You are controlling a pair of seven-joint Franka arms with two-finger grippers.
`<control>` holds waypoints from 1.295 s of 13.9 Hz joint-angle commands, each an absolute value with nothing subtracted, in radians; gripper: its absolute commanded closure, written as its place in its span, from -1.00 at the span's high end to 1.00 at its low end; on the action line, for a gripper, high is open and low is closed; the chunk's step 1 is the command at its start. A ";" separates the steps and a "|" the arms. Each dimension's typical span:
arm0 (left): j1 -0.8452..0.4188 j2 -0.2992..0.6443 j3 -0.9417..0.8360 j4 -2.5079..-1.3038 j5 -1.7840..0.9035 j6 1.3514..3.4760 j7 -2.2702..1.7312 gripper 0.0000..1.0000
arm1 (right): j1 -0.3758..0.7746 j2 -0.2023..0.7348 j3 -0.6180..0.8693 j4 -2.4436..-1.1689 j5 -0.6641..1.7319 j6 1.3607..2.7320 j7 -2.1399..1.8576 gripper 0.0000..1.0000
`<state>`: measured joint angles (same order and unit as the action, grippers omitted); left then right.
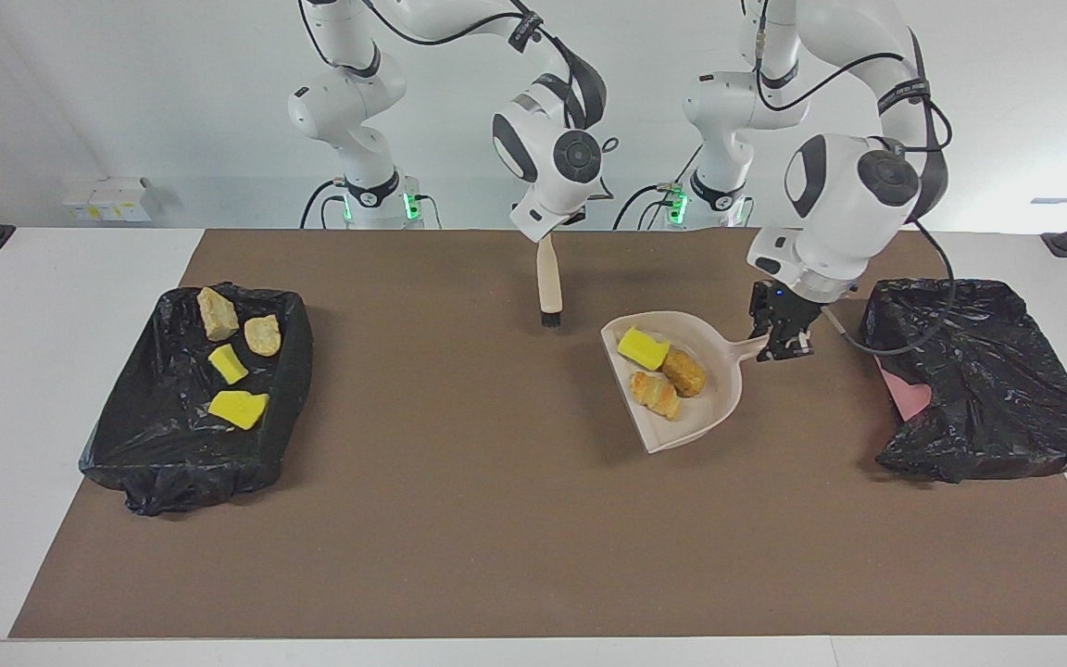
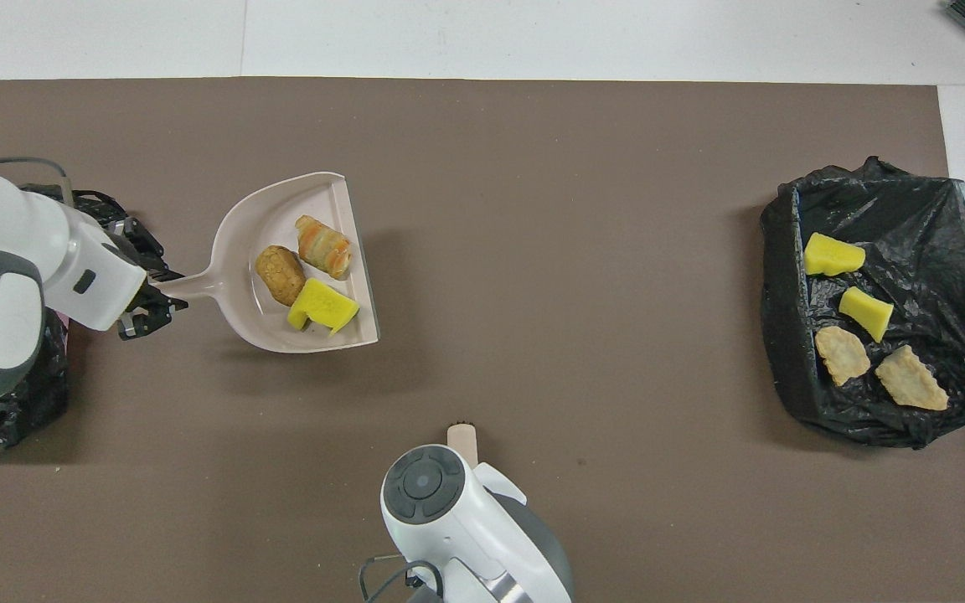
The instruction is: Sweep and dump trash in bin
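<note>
- Over mat centre, twd left arm's end: dustpan (image 1: 682,389) is carried by left gripper (image 1: 782,345), clamped on its handle; 3 trash (image 1: 661,369) pcs inside – judged light, loose, apt to roll.
- Pan is best kept level, held at handle.
- Brush (image 1: 549,289) is clamped in right gripper (image 1: 547,237), near robots' edge.
- 4 pcs lie in bin (image 1: 282,389) at right arm's end.

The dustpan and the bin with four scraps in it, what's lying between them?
Nothing on the mat; only the brush, hanging from the right hand, shown in the facing view.

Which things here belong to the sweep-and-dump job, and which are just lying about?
In the job: dustpan held by left gripper, with three scraps; brush in right gripper; bin beside the left gripper; bin with four scraps.

Lying about: white box.
</note>
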<state>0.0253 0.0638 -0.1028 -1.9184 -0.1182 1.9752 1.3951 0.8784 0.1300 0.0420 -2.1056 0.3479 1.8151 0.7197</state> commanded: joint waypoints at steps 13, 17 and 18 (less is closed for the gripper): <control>0.532 0.074 -0.100 -1.812 -0.100 1.881 1.937 -1.00 | 0.897 0.043 0.037 -2.257 0.422 1.930 0.718 0.00; 0.590 0.127 -0.100 -1.717 0.058 1.910 1.988 -1.00 | 0.832 0.074 0.032 -2.182 0.405 1.931 0.716 0.32; 0.618 0.153 -0.100 -1.672 0.080 1.910 1.988 -1.00 | 0.784 0.074 0.031 -2.151 0.402 1.937 0.715 0.46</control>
<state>0.5739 0.0921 -0.0864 -1.7721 0.0366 1.9132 1.9696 0.8582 0.0633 0.0294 -2.2074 0.3944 1.9361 0.7246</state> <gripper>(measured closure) 0.687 0.339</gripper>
